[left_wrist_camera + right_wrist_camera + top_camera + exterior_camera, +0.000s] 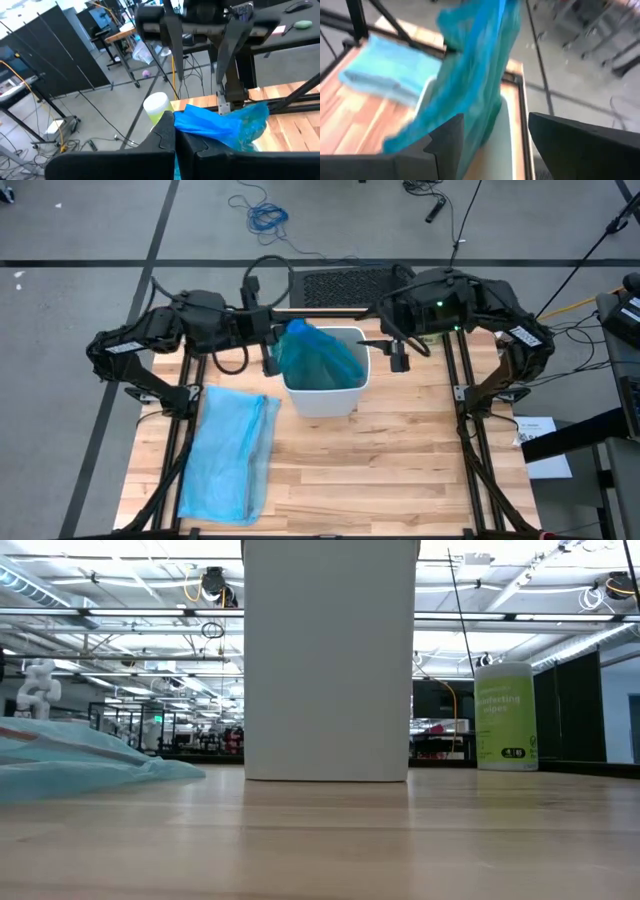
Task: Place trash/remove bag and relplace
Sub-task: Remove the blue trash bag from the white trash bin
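The teal-green bag (318, 358) stands gathered up in the white bin (325, 395) at the far middle of the table. My left gripper (273, 348) is at the bin's left side, shut on the bag's bunched top. My right gripper (398, 356) hangs just right of the bin, open and apart from the bag (470, 75), with nothing between its fingers. The pale sky-blue replacement bag (232, 455) lies flat on the table's left half. The trash is hidden. My left gripper pinches the bag's gathered top (189, 122) between its two shut fingers (167, 140), several crumpled layers bunched together. The fingers come nearly level from the table's left. The bag hangs from the hold with its lower part still inside the bin (340, 380).
A tall green canister (505, 715) with a white lid stands at the far right, behind the bin (330, 660). The near half of the wooden table (400, 470) is bare to the right of the pale bag (80, 765). Arm frames run along both side edges.
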Motion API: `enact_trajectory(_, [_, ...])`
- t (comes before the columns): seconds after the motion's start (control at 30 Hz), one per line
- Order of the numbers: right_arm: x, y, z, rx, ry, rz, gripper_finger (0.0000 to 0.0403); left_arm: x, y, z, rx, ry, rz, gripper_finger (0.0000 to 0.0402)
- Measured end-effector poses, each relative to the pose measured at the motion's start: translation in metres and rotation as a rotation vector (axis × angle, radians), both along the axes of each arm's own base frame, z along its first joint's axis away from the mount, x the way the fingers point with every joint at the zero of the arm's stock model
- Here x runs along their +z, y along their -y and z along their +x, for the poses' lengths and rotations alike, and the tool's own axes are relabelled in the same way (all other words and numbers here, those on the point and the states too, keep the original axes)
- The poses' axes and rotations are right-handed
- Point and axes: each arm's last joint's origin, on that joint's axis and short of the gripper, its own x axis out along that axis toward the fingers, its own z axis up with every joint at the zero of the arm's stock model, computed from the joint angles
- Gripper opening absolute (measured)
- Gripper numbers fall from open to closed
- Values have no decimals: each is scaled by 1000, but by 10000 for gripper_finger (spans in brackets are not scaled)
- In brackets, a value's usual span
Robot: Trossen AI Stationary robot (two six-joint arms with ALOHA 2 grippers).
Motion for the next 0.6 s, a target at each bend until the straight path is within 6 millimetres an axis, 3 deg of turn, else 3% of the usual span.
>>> enact_trajectory(0.47, [-18,2,-10,-11,-193,183,210,19,-3,-29,51,14,9,0])
enact_trajectory(0.6, [-38,2,2,-34,-252,210,201,20,-4,-35,59,15,9,0])
